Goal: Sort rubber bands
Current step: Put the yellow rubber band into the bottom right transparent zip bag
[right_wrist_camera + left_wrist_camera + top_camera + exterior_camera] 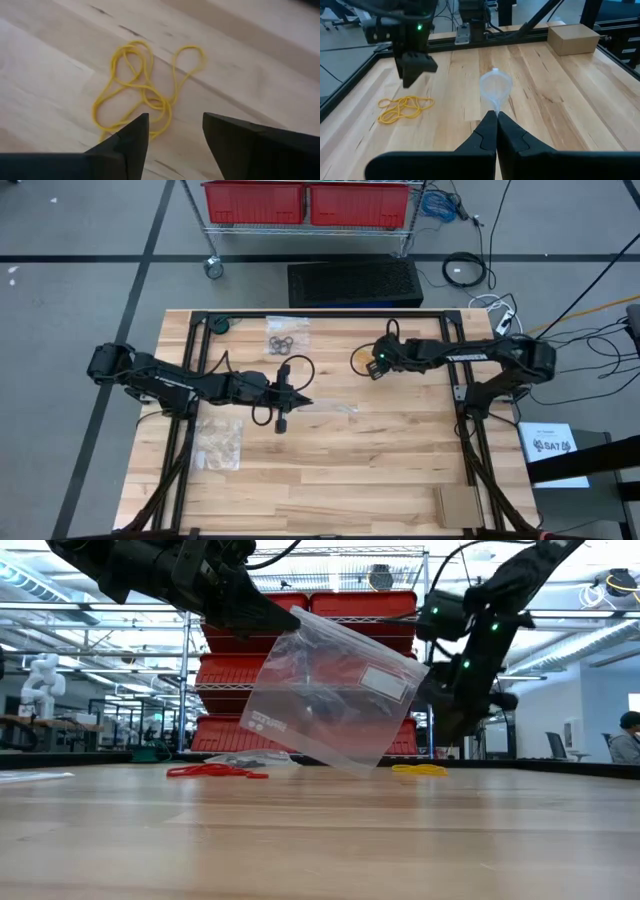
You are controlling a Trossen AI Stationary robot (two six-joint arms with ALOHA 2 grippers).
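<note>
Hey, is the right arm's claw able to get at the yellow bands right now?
Probably yes. The right claw hangs open just above the yellow bands, with only bare table around them; the bag is held clear by the left claw.

The pale butcher-block wooden worktop [380, 450] looks smooth and faintly satin, its grain showing in long strips, framed by matt black metal rails [320, 313]. A clear, glossy plastic zip bag [330, 690] hangs from the left hand [496, 117], whose dark fingers look like matt moulded plastic. The thin yellow rubber bands [142, 92] look smooth and dull well away from a matt brown cardboard box [573, 38].
</note>
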